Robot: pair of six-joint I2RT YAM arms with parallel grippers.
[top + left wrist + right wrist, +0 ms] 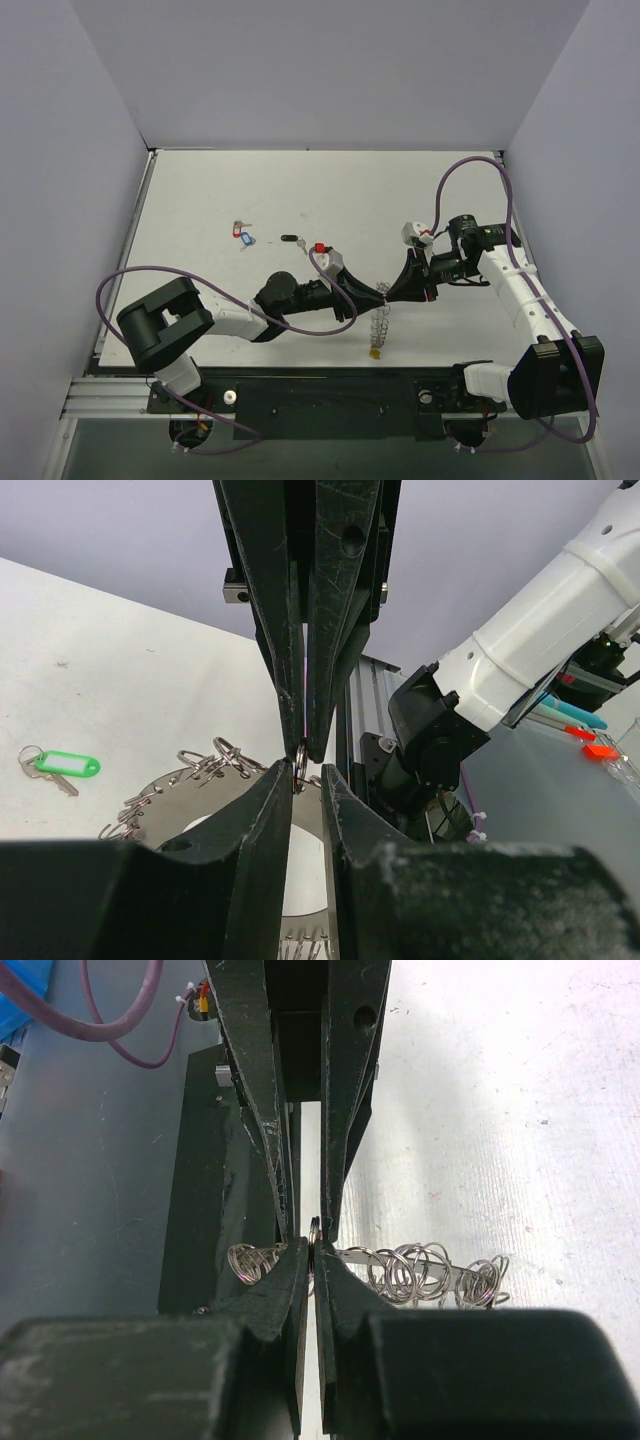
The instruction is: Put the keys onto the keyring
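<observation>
Silvery loops fringe the keyring (pixel 379 322), which stands on edge below my fingertips, close to the middle of the tabletop's (pixel 420 190) near edge, its yellow tag (pixel 375 352) nearest that edge. My right gripper (pixel 313 1260) has its jaws pressed together on one small loop at the ring's top. My left gripper (pixel 305 785) meets it tip to tip, jaws a little apart either side of that loop. Loose keys (pixel 243 236) lie further left, well apart from the ring: a blue-and-red pair, a black key (pixel 291 239) and a green key (pixel 62 765).
</observation>
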